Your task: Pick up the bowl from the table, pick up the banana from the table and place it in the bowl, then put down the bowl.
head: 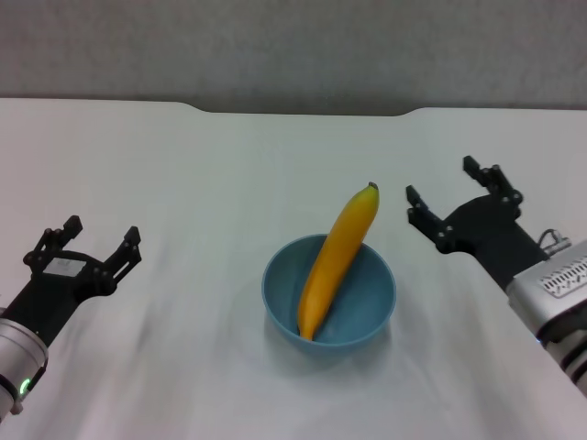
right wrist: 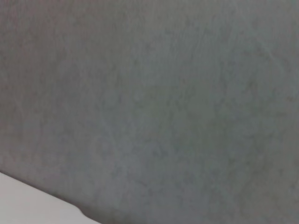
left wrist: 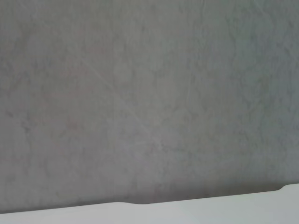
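Note:
The light-blue bowl (head: 329, 298) stands on the white table (head: 183, 183) at the front middle. The yellow-orange banana (head: 337, 258) leans inside it, its lower end on the bowl's bottom and its stem tip sticking out over the far rim. My left gripper (head: 90, 240) is open and empty, well to the left of the bowl. My right gripper (head: 444, 190) is open and empty, to the right of the bowl and a little beyond it. Both wrist views show only the grey wall and a strip of the table's edge (left wrist: 187, 212).
The grey wall (head: 293, 46) rises behind the table's notched far edge (head: 303, 112). White tabletop lies all around the bowl.

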Available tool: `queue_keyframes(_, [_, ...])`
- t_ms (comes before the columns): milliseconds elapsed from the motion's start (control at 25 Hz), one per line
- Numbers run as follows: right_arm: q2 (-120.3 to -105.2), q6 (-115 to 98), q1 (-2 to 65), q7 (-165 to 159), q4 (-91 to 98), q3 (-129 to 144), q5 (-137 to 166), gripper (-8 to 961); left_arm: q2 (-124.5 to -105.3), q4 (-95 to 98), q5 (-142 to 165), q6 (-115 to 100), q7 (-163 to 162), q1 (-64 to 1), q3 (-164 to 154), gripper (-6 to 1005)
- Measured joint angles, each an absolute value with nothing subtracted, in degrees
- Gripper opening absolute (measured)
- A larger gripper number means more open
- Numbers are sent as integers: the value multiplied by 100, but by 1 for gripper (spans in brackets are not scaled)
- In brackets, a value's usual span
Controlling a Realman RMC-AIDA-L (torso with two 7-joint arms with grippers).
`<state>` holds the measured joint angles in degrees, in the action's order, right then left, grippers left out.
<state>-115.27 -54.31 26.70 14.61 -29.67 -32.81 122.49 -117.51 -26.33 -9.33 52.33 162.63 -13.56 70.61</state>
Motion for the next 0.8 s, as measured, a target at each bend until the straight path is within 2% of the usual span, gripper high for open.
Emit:
queue_keyframes(280, [-11561,-6153,2591,1445,-2541,-3016,12248,862,-11750,-2617,-1023,5259,16266,-1470,7065,882])
queue_keyframes(800, [-11566,-6208,2505,1259,-2240,-3015,11963,861,-11731,-2546,-1383,5238,16231,-1496,6839,882])
